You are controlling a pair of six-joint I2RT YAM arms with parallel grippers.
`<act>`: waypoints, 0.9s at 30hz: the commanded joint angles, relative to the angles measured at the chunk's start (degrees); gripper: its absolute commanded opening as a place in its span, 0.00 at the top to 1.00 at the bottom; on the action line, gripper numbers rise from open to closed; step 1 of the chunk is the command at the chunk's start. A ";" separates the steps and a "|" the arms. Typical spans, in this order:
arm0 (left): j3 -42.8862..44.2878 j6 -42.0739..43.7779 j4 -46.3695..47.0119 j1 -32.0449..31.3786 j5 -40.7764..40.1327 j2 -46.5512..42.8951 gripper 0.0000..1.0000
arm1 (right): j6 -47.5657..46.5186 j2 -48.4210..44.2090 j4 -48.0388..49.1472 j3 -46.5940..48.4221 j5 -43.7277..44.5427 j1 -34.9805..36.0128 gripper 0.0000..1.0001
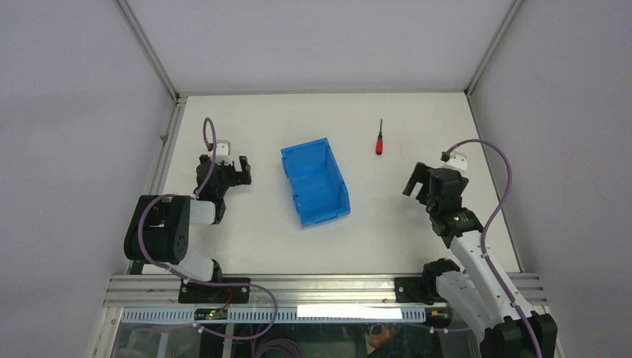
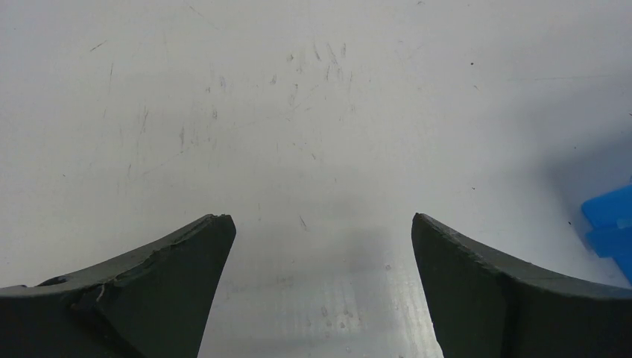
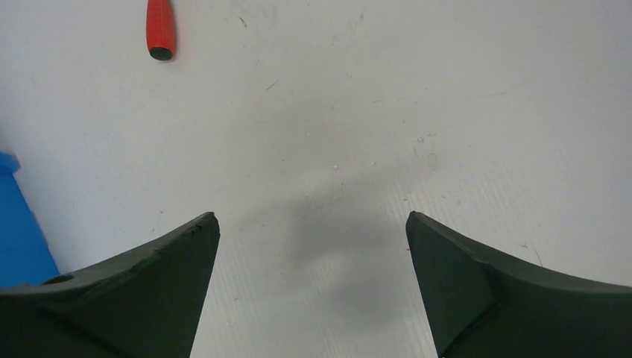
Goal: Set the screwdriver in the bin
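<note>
Hovering | left tool (image 2: 320,217) spread wide, empty | right tool (image 3: 311,215) spread wide, empty | screwdriver (image 1: 379,142) outside bin (image 1: 337,175)

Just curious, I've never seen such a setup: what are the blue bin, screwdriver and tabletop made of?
The bin: moulded plastic by its look, bright blue with ribbed walls. The screwdriver: smooth red handle, probably plastic; thin dark shaft, likely metal. The table: matte white, finely scratched; material unclear.

White table (image 1: 253,246), matte, scuffed w/ fine scratches (image 2: 298,67) up close. Enclosed on 3 sides by plain grey-white wall panels (image 1: 313,41), joined at back by 2 aluminium corner posts (image 1: 149,48). Slotted aluminium rail (image 1: 328,287) along near edge. Soft, even light, faint shadows.
</note>
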 commanded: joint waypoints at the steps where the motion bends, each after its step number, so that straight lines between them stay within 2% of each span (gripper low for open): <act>1: -0.07 -1.09 1.60 -0.17 0.51 -1.66 0.01 | 1.64 1.85 0.69 2.63 1.38 -0.19 0.01; 5: -0.07 -1.09 1.66 -0.20 0.51 -1.71 0.01 | 0.88 6.40 2.02 6.96 -1.83 -0.21 0.01; 9: -0.07 -1.09 1.66 -0.19 0.51 -1.65 0.01 | -2.65 14.18 -0.07 18.70 -5.61 -0.19 0.01; 15: -0.07 -1.09 1.67 -0.20 0.53 -1.70 0.01 | -5.45 37.79 -10.00 41.89 -15.11 -0.21 0.01; 20: -0.07 -1.09 1.66 -0.15 0.50 -1.65 0.01 | -6.65 57.70 -18.04 60.83 -14.03 0.61 0.01; 23: -0.07 -1.09 1.66 -0.15 0.50 -1.68 0.01 | -7.64 68.95 -23.05 71.79 -10.27 1.39 0.01; 27: -0.07 -1.09 1.64 -0.17 0.46 -1.71 0.01 | -8.12 78.68 -26.76 80.57 -8.64 1.70 0.03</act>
